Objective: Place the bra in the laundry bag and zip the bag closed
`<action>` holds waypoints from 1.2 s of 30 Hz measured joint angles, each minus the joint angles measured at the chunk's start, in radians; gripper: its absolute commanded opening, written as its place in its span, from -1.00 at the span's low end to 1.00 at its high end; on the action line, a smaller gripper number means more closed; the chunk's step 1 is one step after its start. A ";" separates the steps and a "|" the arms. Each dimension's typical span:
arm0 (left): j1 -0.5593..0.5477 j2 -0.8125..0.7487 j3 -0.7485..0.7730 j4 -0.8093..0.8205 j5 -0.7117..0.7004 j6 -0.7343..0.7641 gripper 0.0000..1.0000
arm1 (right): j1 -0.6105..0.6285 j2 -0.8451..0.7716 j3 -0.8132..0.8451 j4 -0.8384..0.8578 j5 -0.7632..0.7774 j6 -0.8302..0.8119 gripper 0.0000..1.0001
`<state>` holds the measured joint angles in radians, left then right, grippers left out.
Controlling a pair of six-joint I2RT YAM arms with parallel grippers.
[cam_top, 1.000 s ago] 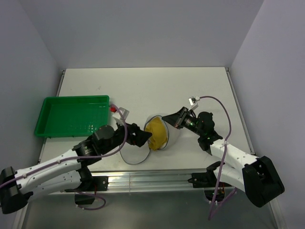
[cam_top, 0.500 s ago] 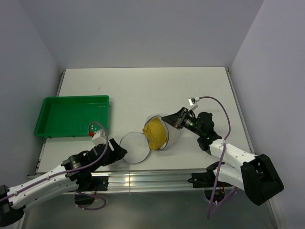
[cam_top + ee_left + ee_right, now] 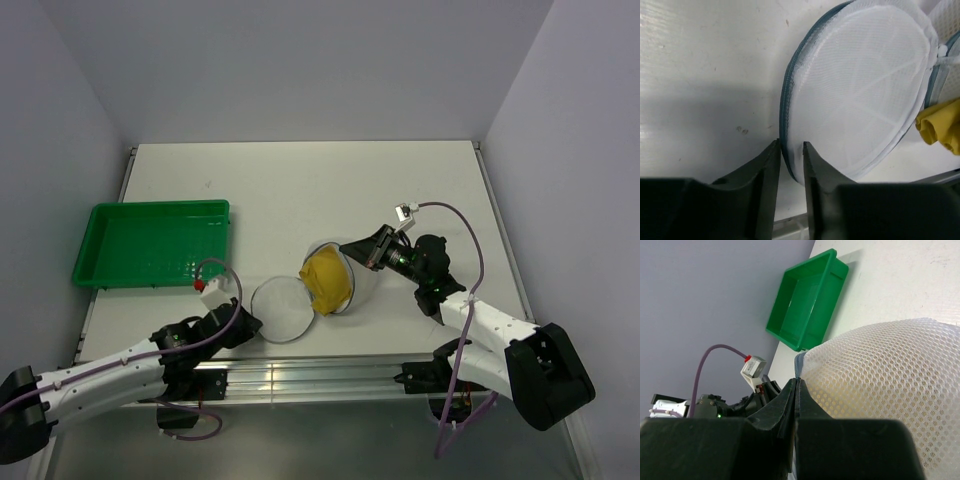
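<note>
The laundry bag (image 3: 283,308) lies open like a shell in the lower middle of the top view: one round half is flat on the white counter (image 3: 300,190), the other half stands up to its right, and the bra (image 3: 328,278) sits inside the standing half, near the hinge. The right hand (image 3: 347,246) is closed tight on the upper rim of that standing half. In my judgement it holds the wall up so that the soft bra does not slide out before the lid comes over. The left hand (image 3: 791,156) is at the lower left edge of the flat half. In its wrist view the two dark fingers (image 3: 765,175) sit on both sides of the blue zipper trim, and the rim lies in the narrow gap between them, so it looks about to clamp on the bag, probably to fold this half over. The mesh is thin, white and half transparent, with a honeycomb pattern, and a little yellow shows through it. The bra is mustard-yellow cloth, limp and bunched. A green tray (image 3: 150,207) of hard plastic stands apart at the left — it seems to take no part
</note>
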<state>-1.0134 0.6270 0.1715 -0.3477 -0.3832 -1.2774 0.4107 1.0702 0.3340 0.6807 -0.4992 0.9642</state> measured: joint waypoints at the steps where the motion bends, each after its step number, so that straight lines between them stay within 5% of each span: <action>1: 0.000 0.004 -0.003 0.014 -0.006 0.002 -0.59 | -0.001 0.000 0.000 0.000 0.000 0.000 -1.00; 4: 0.000 0.005 -0.005 0.048 -0.032 0.009 -1.00 | -0.001 0.000 0.000 0.001 -0.001 0.000 -1.00; 9: 0.000 -0.018 0.049 0.028 -0.082 0.061 -1.00 | -0.001 0.000 -0.006 0.010 0.000 0.000 -1.00; 21: -0.001 0.004 0.827 -0.051 -0.047 0.344 -1.00 | -0.002 0.040 -0.002 -0.096 0.096 -0.076 -1.00; 36: -0.001 0.165 0.743 -0.097 -0.059 0.437 -0.99 | 0.028 -0.229 0.015 -0.308 0.177 -0.158 -1.00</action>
<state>-1.0142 0.7918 0.9146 -0.4446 -0.4419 -0.8406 0.4389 0.8410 0.3489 0.3729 -0.3222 0.8059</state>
